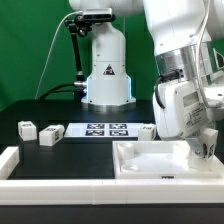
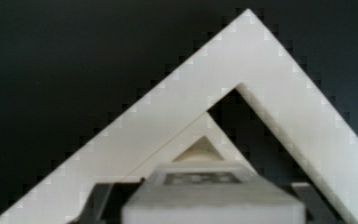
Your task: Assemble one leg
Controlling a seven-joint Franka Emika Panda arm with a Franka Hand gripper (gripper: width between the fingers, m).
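Observation:
My gripper (image 1: 206, 150) hangs over the right corner of the white tray-like tabletop (image 1: 150, 163), low above it. In the wrist view the gripper (image 2: 206, 206) is shut on a white leg (image 2: 202, 183) with a black-and-white tag, held between the dark fingers (image 2: 105, 203). Beyond the held leg, the tabletop's raised rim (image 2: 167, 115) forms a pointed corner. In the exterior view the held leg is partly hidden by the gripper. Two more legs (image 1: 25, 128) (image 1: 48, 134) lie on the black table at the exterior view's left, and a third (image 1: 147, 130) lies behind the tabletop.
The marker board (image 1: 105, 129) lies in the middle of the table, behind the tabletop. A white bar (image 1: 10, 160) runs along the front at the exterior view's left. The robot base (image 1: 107, 75) stands at the back.

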